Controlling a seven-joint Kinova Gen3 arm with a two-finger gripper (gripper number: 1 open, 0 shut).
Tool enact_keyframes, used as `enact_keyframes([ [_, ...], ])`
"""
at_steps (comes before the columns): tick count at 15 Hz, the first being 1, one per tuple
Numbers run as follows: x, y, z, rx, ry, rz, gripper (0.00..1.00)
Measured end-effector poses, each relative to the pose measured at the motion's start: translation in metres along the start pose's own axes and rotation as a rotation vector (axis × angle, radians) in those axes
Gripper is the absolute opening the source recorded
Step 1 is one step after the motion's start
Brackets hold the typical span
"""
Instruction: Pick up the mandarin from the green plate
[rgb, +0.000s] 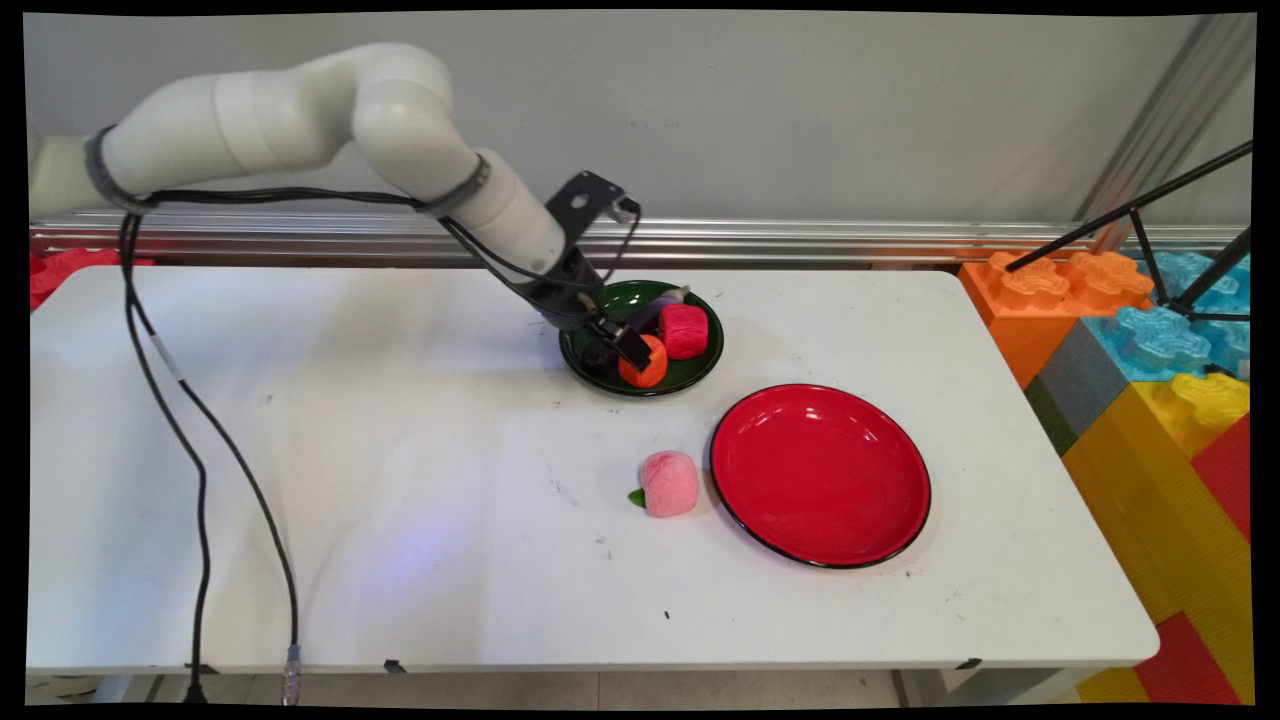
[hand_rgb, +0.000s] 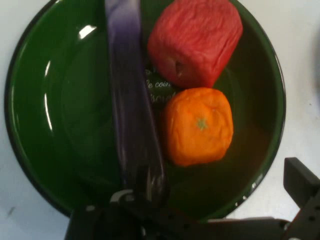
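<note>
Hand view: green plate (hand_rgb: 35, 125) holds eggplant (hand_rgb: 127, 100), red fruit (hand_rgb: 195, 40), orange (hand_rgb: 200, 125); hand (hand_rgb: 220, 200) spread.

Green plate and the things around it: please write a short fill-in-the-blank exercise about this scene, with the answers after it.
1. The orange toy fruit lies in the ____ plate.
2. The pink peach lies on the table, just left of the ____ plate.
3. In the green plate, a long ____ toy lies beside the red fruit.
4. The gripper hangs over the ____ plate.

Answers: green; red; purple; green
</note>
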Motion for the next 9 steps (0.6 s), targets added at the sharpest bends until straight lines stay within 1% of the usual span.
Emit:
enact_keyframes([
  [3, 0.007, 0.008, 0.01, 0.024, -0.006, 0.003, 1.0],
  [9, 0.022, 0.022, 0.029, 0.07, -0.026, 0.047, 1.0],
])
